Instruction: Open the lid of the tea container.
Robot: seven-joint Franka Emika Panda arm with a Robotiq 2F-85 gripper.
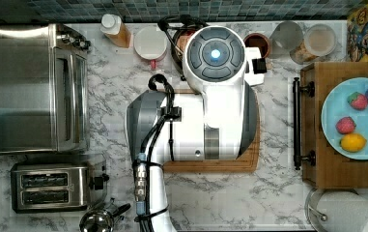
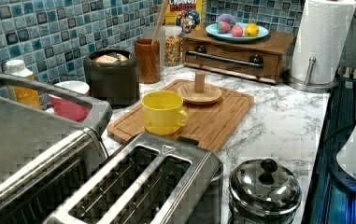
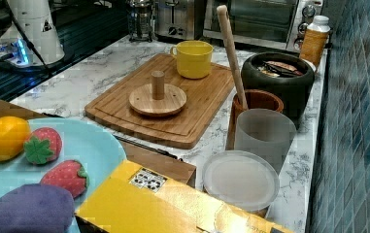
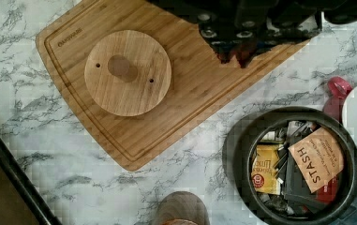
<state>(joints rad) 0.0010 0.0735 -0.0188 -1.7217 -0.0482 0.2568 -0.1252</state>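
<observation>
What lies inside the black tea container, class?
The tea container stands open, holding tea-bag packets: an orange one printed STASH, a yellow one and dark ones. Its bottom is covered by them. The wooden lid lies on the cutting board.

The white arm (image 1: 205,116) is folded above the counter, wrist pointing down; its hand (image 4: 234,51) holds nothing

Sitting on the counter: one tea container (image 2: 111,74), one wooden lid (image 2: 199,92), one yellow mug (image 2: 163,112), one cutting board (image 2: 213,119), two toy strawberries (image 3: 42,144).
</observation>
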